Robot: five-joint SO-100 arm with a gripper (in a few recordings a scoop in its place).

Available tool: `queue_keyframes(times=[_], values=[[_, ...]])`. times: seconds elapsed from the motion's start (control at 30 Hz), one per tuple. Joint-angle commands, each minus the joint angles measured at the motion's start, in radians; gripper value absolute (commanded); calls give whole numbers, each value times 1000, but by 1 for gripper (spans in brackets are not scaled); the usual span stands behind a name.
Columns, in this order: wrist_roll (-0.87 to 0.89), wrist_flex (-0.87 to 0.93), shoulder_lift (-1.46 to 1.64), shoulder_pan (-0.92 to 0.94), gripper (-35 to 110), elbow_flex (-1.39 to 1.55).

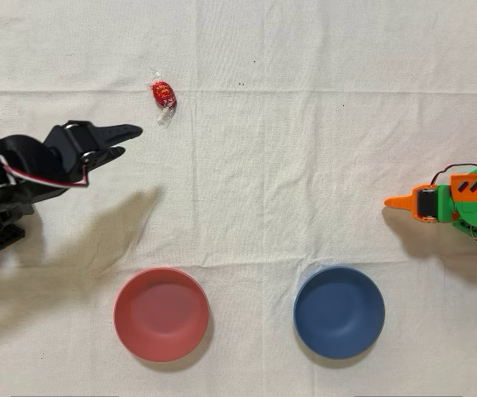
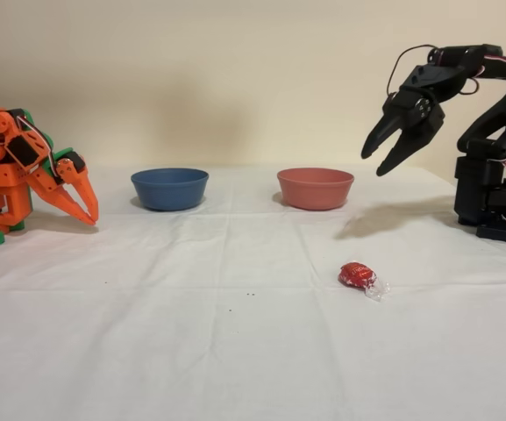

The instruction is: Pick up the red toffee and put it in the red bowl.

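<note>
While the black arm's pincer (image 2: 381,157) hangs in the air with its jaws parted and nothing between them, the red toffee (image 1: 164,93) lies alone on the white-clothed desk (image 1: 304,165), a little beyond the fingertips in the overhead view and well apart from the red bowl (image 1: 161,313), which stands empty beside a dark blue bowl (image 1: 339,312). In the fixed view the sweet sits low in the foreground, its clear twisted end trailing to the right. It looks light and hard at the core, but the glossy wrapper is likely slippery and the twisted tails too flimsy to hold; the surest hold would probably be across the plump red middle, jaws closing on its short sides. An orange arm (image 2: 24,171) stands idle.
</note>
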Motion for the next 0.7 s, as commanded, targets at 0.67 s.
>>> queue_keyframes(times=[0.67], values=[[26,-232,-371,-204,30,-132]])
